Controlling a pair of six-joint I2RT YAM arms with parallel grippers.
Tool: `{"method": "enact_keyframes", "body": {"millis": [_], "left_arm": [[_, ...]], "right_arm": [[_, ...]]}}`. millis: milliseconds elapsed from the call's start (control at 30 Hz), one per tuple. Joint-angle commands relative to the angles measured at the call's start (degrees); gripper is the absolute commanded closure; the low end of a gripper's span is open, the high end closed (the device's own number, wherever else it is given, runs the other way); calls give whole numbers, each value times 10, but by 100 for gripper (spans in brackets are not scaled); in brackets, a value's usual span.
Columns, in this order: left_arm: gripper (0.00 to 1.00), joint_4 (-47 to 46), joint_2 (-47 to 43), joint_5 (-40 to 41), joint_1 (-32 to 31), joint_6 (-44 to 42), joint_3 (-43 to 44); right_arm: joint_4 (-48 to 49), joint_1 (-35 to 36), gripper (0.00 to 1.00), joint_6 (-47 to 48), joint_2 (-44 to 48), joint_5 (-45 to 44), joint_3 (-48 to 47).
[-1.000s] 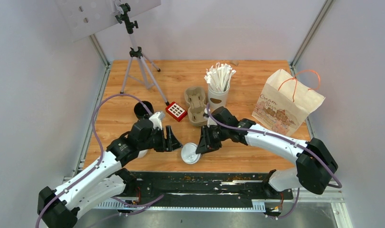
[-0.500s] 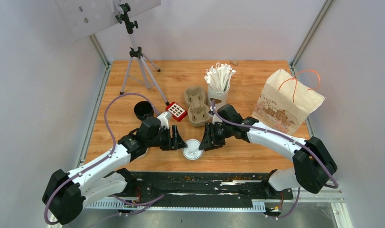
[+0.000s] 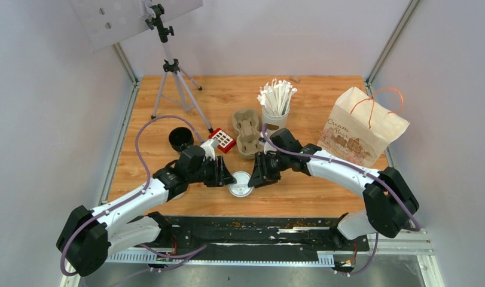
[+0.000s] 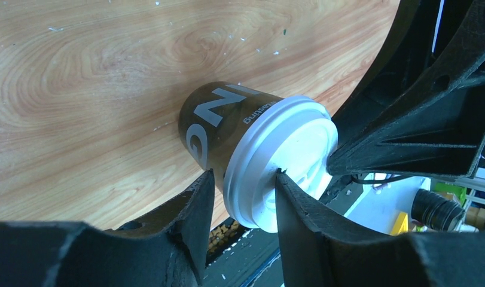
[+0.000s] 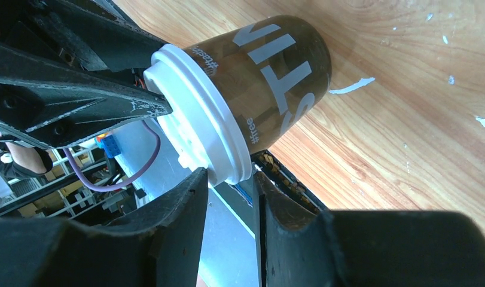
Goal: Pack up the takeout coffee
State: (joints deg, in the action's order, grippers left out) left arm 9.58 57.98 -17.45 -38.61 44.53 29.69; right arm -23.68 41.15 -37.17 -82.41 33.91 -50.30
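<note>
Near the front edge of the worktop [image 3: 222, 95], at 6 o'clock from its middle, stands one takeout coffee: a lidded cup [image 3: 240, 183], dark brown with pale lettering and a flat white lid, upright on the wood. Both arms meet at it. The left gripper [image 4: 244, 177] comes in from 9 o'clock. One of its fingers is on the lid's flat top and the other is by the cup wall under the rim; whether they truly clamp the rim or only flank it, I cannot tell. The right gripper [image 5: 231, 176] reaches in from 3 o'clock and has its part-open fingers on either side of the same rim, not yet closed on it. The other coffee, an open cup [image 3: 180, 139] with a dark round mouth, sits at 10 o'clock from the first, well apart. A pulp tray [image 3: 247, 131] lies at 12 o'clock, a red keypad [image 3: 222, 139] at 11, a white cup of wrapped sticks [image 3: 275, 116] at 1, and a paper bag [image 3: 360, 128] at 2.
</note>
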Motion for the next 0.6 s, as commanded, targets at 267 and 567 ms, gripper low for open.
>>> {"method": "enact_keyframes", "body": {"millis": [267, 567], "left_arm": [[56, -17, 46, 19, -1, -22, 28], [52, -14, 33, 10, -1, -18, 42]], "right_arm": [[17, -2, 66, 12, -23, -14, -27], [-35, -3, 52, 34, -6, -51, -67]]}}
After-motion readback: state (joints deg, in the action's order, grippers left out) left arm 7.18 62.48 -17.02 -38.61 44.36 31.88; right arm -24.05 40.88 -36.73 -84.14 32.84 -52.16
